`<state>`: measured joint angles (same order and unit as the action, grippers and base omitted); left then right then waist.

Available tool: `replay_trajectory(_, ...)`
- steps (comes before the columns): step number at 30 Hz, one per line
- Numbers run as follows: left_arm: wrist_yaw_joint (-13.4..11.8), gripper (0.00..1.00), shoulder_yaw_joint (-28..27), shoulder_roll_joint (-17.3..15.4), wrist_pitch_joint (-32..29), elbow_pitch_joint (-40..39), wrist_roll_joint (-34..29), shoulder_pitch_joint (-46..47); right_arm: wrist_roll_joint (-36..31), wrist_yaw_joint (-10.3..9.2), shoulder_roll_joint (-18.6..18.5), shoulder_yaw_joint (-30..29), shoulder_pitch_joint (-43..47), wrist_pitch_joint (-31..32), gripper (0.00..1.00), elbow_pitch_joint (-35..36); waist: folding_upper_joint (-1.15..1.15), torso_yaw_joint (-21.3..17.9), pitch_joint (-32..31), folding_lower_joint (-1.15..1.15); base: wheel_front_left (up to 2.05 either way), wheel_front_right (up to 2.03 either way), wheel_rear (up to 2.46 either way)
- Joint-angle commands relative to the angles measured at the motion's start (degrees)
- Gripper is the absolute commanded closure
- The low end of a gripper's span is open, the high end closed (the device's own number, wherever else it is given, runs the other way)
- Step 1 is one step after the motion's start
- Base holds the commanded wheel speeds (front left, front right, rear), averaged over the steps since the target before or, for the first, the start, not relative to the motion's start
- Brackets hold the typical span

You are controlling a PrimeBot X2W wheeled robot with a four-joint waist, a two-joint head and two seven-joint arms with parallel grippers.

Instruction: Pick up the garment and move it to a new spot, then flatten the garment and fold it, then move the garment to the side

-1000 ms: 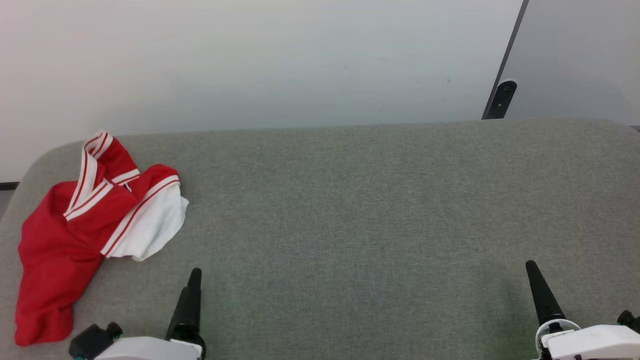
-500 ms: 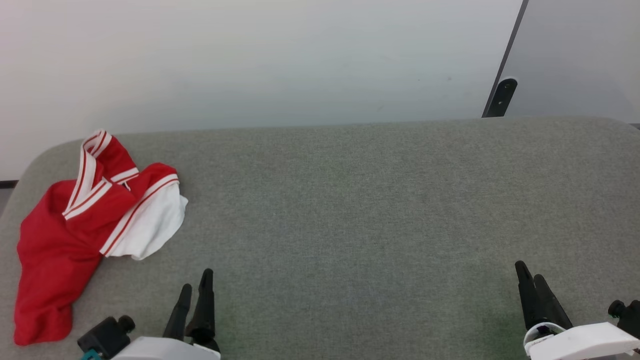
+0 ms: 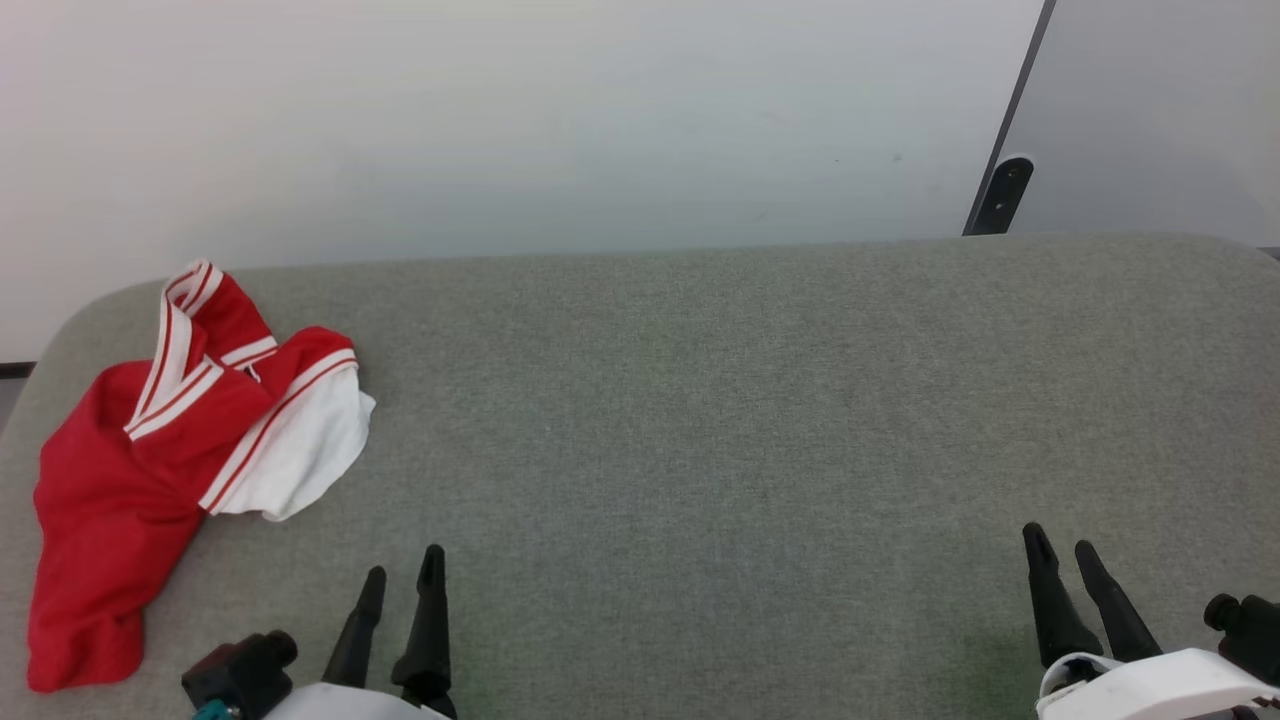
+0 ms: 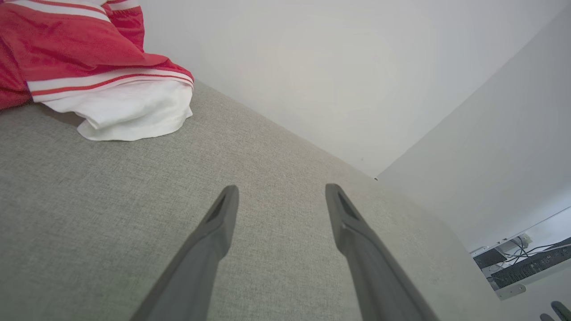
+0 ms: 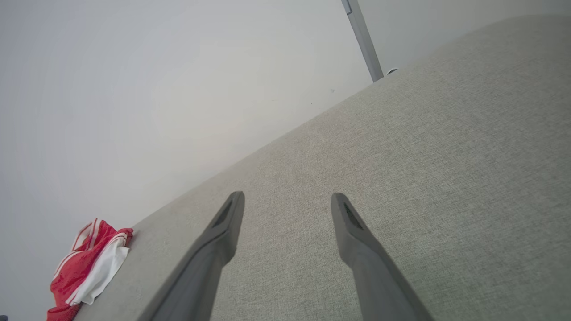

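Grey fabric-covered surface (image 3: 720, 400), wide and flat, with rounded far corners. Bears one crumpled red jersey shirt (image 3: 130, 470) at the left end, near the edge: white sleeve spread toward the middle, red-striped white V-neck trim at the far side.

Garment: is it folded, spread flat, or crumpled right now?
Crumpled. The garment lies in a bunched heap, striped collar twisted upward, one white sleeve spilling from under red folds.
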<state>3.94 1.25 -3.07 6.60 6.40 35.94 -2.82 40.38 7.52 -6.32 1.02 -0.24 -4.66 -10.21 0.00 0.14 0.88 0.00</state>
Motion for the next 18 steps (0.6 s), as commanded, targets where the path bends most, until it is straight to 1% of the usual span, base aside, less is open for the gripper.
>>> replay_trajectory(1,-0.4,0.00,0.3,-0.4,0.6,-1.0,-2.0,-0.1,-2.3,-0.03,-0.5,0.4,0.2,-0.6,0.00,0.9,0.00,0.0,0.0,0.00,0.00,0.00,0.00)
replay_trajectory(10,-1.0,0.00,1.0,-0.6,1.8,-1.9,-7.0,-1.1,-8.3,-0.03,-0.8,0.9,0.9,-1.4,0.00,1.4,0.00,0.0,-0.2,0.00,0.00,0.00,0.00)
replay_trajectory(18,-1.3,0.00,1.6,-0.8,3.0,-2.7,-11.7,-2.0,-13.3,-0.04,-0.6,0.1,1.5,-2.4,0.00,2.2,0.00,0.0,-0.2,0.00,0.00,0.00,0.00)
